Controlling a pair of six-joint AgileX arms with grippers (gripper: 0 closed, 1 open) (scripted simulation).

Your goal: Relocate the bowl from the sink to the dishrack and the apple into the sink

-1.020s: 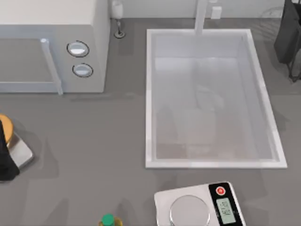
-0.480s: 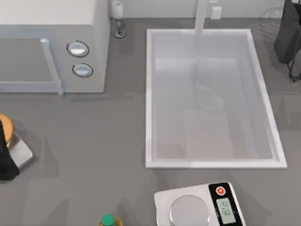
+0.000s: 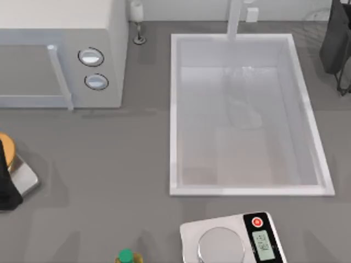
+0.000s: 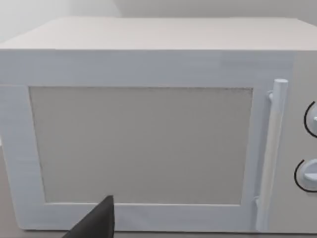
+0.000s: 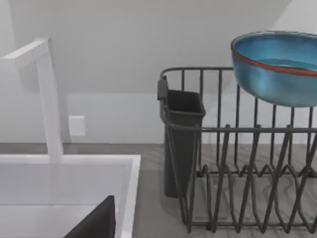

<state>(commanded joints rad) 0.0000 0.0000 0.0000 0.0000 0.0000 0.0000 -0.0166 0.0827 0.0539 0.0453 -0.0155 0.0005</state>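
From above, you had the sink (image 3: 175, 115) standing on the right half of the table, its faucet (image 3: 235, 19) at the far rim. The microwave (image 3: 60, 55) sat at the far left, and the scale (image 3: 233, 241) lay at the near edge, just in front of the sink. Your left arm (image 3: 6, 181) was parked at the left edge, your right arm (image 3: 335, 38) out of view.

In your left wrist view, the microwave door (image 4: 141, 144) faced the camera; I cannot tell how far that hand was open.

In your right wrist view, the bowl (image 5: 277, 69) was up at the top of the dishrack's (image 5: 237, 173) wires, beside its dark cutlery cup (image 5: 181, 144). I cannot tell whether your right hand had hold of it.
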